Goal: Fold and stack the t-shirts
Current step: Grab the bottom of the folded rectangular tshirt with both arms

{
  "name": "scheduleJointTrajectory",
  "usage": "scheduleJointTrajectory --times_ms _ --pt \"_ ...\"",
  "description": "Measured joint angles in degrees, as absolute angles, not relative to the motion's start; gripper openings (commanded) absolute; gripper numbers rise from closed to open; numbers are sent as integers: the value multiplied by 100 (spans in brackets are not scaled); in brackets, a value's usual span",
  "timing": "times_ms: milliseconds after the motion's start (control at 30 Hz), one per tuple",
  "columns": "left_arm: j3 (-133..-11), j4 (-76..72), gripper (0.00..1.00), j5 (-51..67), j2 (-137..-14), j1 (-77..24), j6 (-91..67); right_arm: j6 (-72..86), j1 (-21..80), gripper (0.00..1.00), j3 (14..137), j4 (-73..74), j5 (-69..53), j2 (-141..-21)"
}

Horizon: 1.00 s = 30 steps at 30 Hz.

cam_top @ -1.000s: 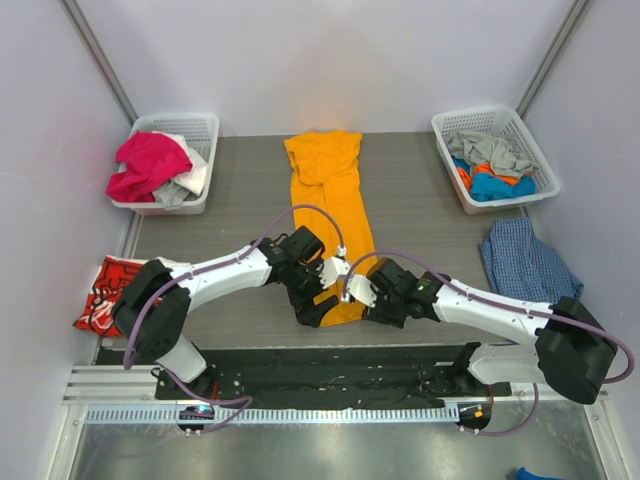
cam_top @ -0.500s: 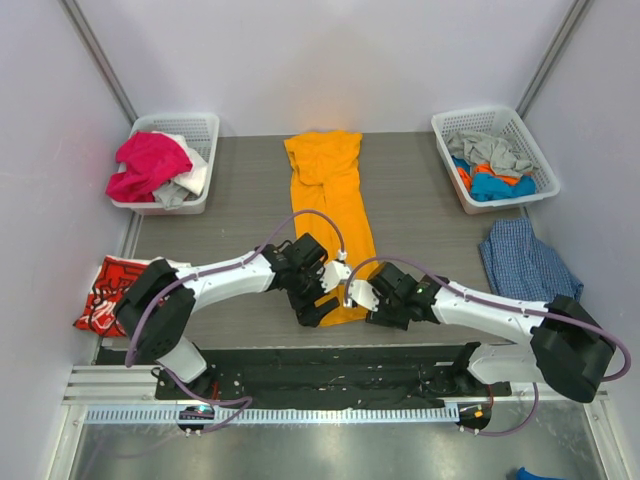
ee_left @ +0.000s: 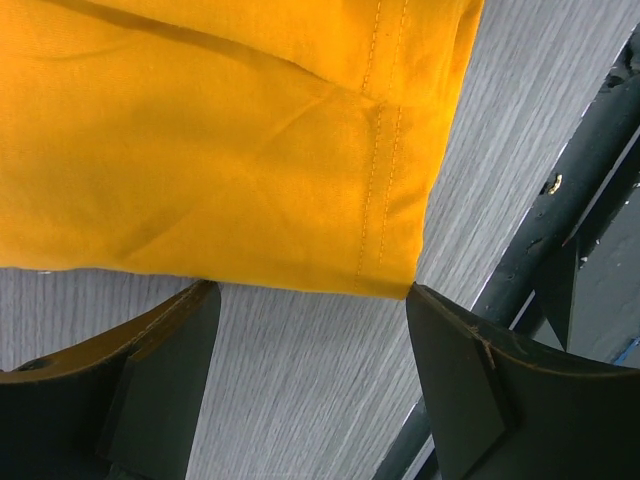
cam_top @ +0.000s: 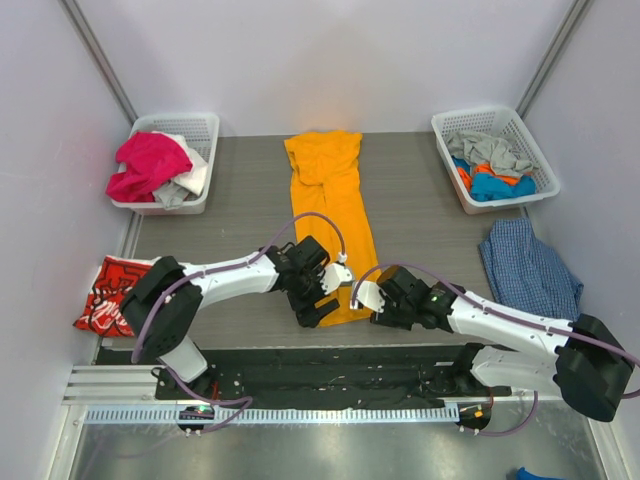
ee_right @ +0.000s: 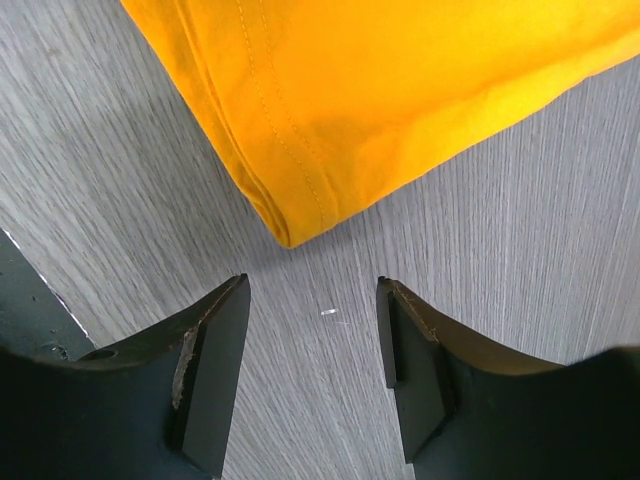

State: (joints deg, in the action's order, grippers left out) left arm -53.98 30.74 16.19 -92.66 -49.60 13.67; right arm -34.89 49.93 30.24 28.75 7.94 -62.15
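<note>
The orange-yellow t-shirt [cam_top: 329,210] lies folded into a long strip down the middle of the table, its hem toward me. My left gripper [cam_top: 316,304] is open at the hem's left corner. In the left wrist view the hem edge [ee_left: 385,270] just touches the fingertips [ee_left: 200,300], with bare table between them, and my left gripper [ee_left: 310,300] holds nothing. My right gripper [cam_top: 363,297] is open at the hem's right corner. Seen from the right wrist, that corner [ee_right: 290,235] lies just ahead of my right gripper [ee_right: 312,285]. The red t-shirt with white print [cam_top: 105,295] lies at the table's left edge.
A white basket [cam_top: 205,130] at the back left holds pink, white and grey clothes. Another basket [cam_top: 525,135] at the back right holds grey, blue and orange ones. A blue checked shirt [cam_top: 528,265] lies at the right. A black rail [cam_top: 330,362] runs along the near edge.
Both grippers have edged slightly toward the near edge beside the orange hem. The left jaws have narrowed a little. The orange t-shirt has not moved.
</note>
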Motion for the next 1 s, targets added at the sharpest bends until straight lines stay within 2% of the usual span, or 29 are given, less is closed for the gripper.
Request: scheduleJointTrajectory --times_ms 500,567,700,733,900,1000 --pt "-5767 3109 79 1538 -9649 -5081 1243 -3511 5000 61 3072 2891 532 -6230" --pt "-5780 3111 76 1535 -9660 -5098 1240 -3520 5004 61 3081 2888 508 -6243" --pt "-5784 3111 59 1540 -9673 -5105 1234 -3544 5004 61 3131 2880 475 -6351" --pt "-5784 3118 51 1538 -9677 -5107 1232 -3548 5004 60 3138 2864 475 -6379" --pt "-5784 3151 33 1503 -9682 -5142 1234 -3573 5004 61 3140 2871 478 -6407" --pt "-5784 3159 10 1481 -9684 -5153 1247 -3577 5004 60 3140 2869 478 -6407"
